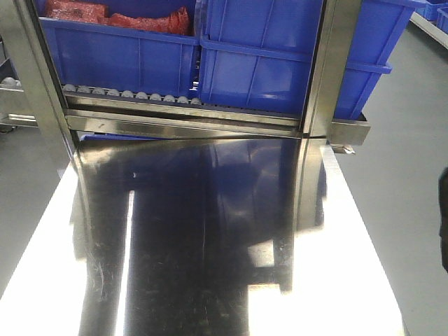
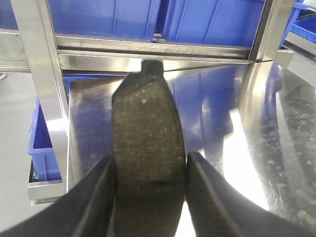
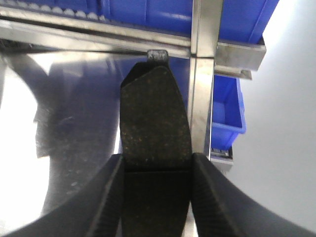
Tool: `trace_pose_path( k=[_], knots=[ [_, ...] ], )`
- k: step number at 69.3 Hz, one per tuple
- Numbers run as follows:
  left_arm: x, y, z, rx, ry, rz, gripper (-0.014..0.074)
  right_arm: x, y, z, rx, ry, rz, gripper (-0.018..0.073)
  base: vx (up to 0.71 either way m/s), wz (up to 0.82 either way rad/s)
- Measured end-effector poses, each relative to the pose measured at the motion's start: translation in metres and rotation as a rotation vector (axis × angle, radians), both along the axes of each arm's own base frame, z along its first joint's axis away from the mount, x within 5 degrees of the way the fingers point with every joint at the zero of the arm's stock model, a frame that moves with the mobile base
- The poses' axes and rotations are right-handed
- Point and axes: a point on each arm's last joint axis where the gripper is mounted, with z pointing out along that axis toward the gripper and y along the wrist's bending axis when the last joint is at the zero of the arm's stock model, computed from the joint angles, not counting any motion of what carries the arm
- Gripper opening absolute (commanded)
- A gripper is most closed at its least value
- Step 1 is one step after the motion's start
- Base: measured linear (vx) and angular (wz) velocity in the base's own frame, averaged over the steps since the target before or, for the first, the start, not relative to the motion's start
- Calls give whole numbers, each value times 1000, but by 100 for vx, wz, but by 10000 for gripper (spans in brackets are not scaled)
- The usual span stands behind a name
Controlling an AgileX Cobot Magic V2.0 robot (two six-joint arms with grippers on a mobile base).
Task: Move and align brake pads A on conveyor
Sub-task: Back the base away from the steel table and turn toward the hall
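Two pads in the air! The left pincer [image 2: 150,159] is clamped on a brake pad [image 2: 145,113], fingers pressing its long edges, the friction face up and the backing tab pointing away. The right pincer [image 3: 156,158] grips a second brake pad [image 3: 153,108] the very same way. Both hang over the worktop [image 1: 210,245], apparently clear of it, so I'd call this the carry stage: picked up, not yet delivered. The conveyor is in none of the views, so the next move means getting to the belt, then lowering each pad flat and square to its neighbour before letting go. The surface below is mirror-bright steel, slick-looking and full of blue reflections, so a dropped pad would likely skid. Ahead, blue bins [image 1: 280,56] sit on a roller rack [image 1: 126,94] behind a steel post [image 1: 323,63], one bin holding red parts [image 1: 140,21], with grey floor [image 1: 413,140] alongside.
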Motion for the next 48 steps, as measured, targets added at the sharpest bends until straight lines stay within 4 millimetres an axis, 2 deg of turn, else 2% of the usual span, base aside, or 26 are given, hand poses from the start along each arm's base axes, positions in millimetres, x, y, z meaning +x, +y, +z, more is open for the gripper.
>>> trace_pose_path(
  k=[14, 22, 34, 48],
  knots=[
    [0, 0, 0, 0, 0, 0, -6, -24, -8, -25, -1, -114, 36, -4, 0, 0],
    [0, 0, 0, 0, 0, 0, -6, -36, -11, -33, 27, -209, 51, -4, 0, 0],
    [0, 0, 0, 0, 0, 0, -6, -48, -15, -33, 58, -303, 59, -4, 0, 0],
    [0, 0, 0, 0, 0, 0, -6, -49, -15, -33, 60, -311, 59, -4, 0, 0]
  ],
)
